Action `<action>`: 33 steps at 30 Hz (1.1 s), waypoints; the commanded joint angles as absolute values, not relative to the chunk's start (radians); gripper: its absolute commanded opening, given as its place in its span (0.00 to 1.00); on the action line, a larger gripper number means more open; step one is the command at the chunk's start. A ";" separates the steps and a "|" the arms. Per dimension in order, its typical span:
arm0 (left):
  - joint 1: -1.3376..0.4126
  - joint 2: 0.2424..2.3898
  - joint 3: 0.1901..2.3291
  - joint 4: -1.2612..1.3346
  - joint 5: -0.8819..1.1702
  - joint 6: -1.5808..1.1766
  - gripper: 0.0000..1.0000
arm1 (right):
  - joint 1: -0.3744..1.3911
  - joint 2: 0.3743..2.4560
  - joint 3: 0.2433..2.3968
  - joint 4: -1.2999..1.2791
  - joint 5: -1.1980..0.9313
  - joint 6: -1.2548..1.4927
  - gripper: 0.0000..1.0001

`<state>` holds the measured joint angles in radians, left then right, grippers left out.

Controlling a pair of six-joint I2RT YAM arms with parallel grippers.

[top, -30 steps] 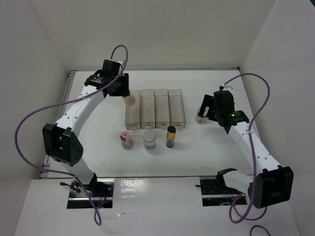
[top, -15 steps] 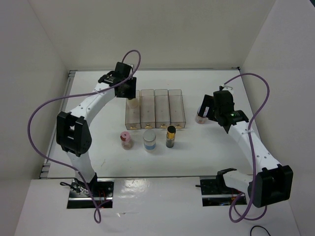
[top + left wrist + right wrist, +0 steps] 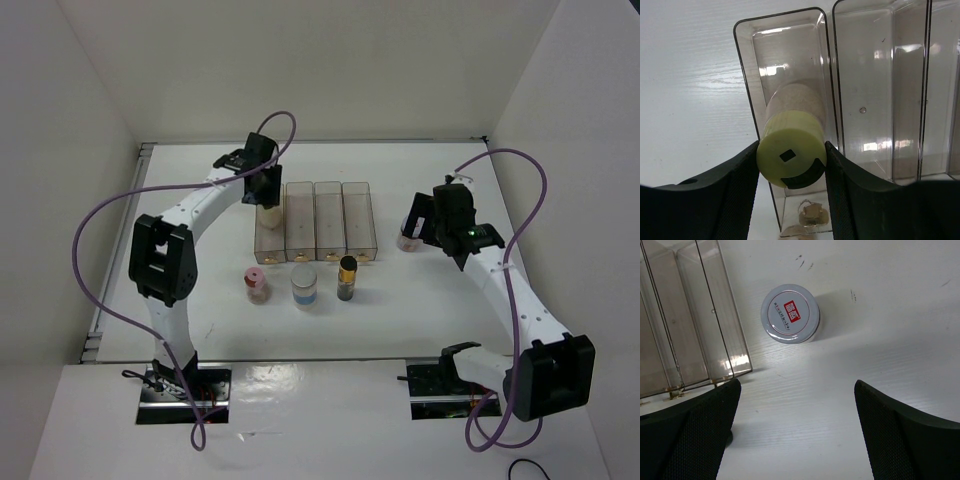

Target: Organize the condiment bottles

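Observation:
My left gripper (image 3: 791,161) is shut on the cream bottle with the yellow-green cap (image 3: 791,152) and holds it over the leftmost clear bin (image 3: 743,75), its body reaching down into the bin. In the top view that gripper (image 3: 263,190) and bottle (image 3: 268,211) are at the bin's far end. The pink-capped bottle (image 3: 256,284), the clear blue-label bottle (image 3: 304,285) and the dark gold-capped bottle (image 3: 347,277) stand in a row in front of the bins. My right gripper (image 3: 797,430) is open and empty. The white bottle with the grey lid (image 3: 789,313) stands ahead of it (image 3: 407,241).
Four clear rectangular bins (image 3: 315,220) stand side by side at mid-table; the three right ones look empty. The rightmost bin (image 3: 715,320) is just left of the white bottle. White walls enclose the table on the left, back and right.
My left arm has lowered the cream bottle into the leftmost bin. The right arm has not moved.

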<state>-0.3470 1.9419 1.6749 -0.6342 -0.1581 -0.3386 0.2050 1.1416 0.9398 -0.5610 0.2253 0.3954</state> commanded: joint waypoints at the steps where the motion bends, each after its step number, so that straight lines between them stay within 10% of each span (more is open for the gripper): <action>1: -0.359 1.951 1.721 -0.595 -0.179 -0.319 0.46 | 0.202 1.154 0.940 -0.520 0.244 0.397 0.98; 19: -0.370 1.951 1.749 -0.640 -0.213 -0.319 0.81 | 0.202 1.144 0.940 -0.520 0.244 0.397 0.98; 33: -0.388 1.365 1.376 -0.675 -0.141 -0.428 1.00 | 0.202 1.104 0.940 -0.511 0.244 0.397 0.98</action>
<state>-0.3878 1.4368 1.4570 -0.6514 -0.1806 -0.3862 0.2050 1.1378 0.9398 -0.5602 0.2253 0.3958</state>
